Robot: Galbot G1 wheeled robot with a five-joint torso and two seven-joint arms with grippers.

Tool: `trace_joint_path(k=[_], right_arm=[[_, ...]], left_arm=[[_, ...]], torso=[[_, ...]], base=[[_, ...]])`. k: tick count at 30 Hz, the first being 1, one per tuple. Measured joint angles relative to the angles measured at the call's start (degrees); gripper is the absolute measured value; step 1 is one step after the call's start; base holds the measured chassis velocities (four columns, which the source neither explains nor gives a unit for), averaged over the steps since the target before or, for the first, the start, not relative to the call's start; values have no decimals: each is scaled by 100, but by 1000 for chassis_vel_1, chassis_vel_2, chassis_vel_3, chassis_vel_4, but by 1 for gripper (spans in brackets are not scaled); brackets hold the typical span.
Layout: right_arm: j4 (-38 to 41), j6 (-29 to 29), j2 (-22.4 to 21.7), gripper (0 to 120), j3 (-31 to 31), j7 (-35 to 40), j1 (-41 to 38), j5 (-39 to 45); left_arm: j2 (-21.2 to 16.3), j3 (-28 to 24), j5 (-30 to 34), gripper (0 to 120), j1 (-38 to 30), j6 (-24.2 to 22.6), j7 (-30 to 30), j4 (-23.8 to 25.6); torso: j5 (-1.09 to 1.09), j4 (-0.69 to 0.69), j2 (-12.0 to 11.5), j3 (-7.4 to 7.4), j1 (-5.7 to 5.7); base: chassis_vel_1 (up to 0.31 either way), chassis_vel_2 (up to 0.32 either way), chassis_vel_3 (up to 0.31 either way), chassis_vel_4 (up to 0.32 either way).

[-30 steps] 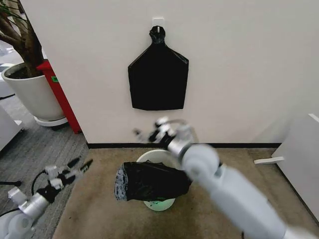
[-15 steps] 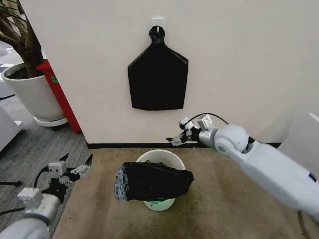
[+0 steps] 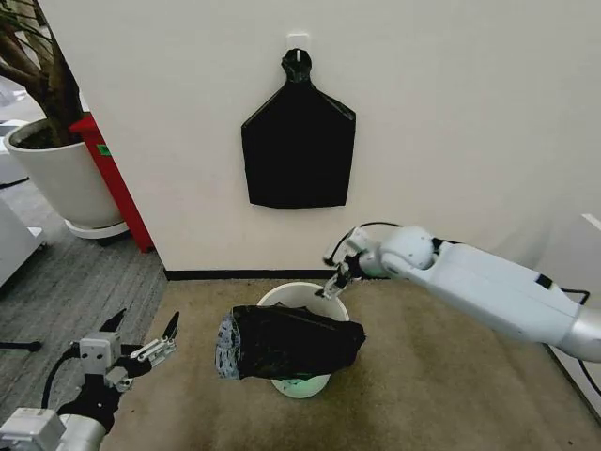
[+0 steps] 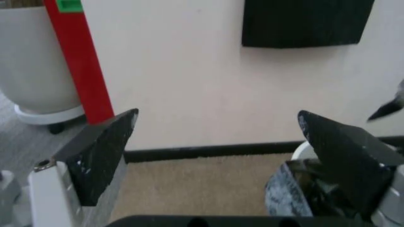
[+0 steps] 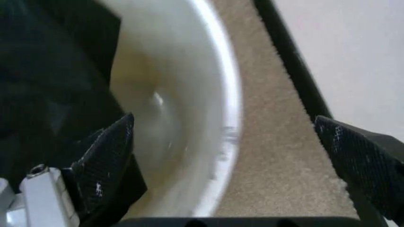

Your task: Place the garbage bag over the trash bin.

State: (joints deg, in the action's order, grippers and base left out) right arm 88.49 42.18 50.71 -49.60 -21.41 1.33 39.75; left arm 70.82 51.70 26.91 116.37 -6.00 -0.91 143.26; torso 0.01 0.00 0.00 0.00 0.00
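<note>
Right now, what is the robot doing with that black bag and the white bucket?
The garbage bag lies draped across the front of the trash bin, not yet pulled over it. The right gripper hangs with open jaws at the bin's back rim. The left gripper waits, open, off to the left above the carpet.

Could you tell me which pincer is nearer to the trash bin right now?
The right. The right pincer, open, hangs just above the trash bin at its far rim; the left pincer, open, sits well off to the bin's left.
</note>
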Motion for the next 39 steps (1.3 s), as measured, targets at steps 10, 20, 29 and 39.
trace_joint_path(k=[10, 20, 29, 39], right_arm=[[-853, -1, 587, 100, -411, -171, -58, -266], [-1084, -4, 725, 82, -350, -115, 154, -163], [-1085, -4, 722, 51, -254, -60, 195, -162], [-890, -4, 657, 15, -147, 373, 210, 334]], left_arm=[[20, -84, 27, 100, -203, -89, -53, 41], [9, -104, 80, 100, -310, -167, -96, 16], [-34, -113, 135, 100, -352, -205, -164, 9], [-35, -132, 144, 100, -367, -209, -165, 3]], torso=[[-1, 0, 0, 0, 0], [-2, 0, 0, 0, 0], [-1, 0, 0, 0, 0], [-2, 0, 0, 0, 0]], base=[[0, 0, 0, 0], [0, 0, 0, 0], [0, 0, 0, 0], [0, 0, 0, 0]])
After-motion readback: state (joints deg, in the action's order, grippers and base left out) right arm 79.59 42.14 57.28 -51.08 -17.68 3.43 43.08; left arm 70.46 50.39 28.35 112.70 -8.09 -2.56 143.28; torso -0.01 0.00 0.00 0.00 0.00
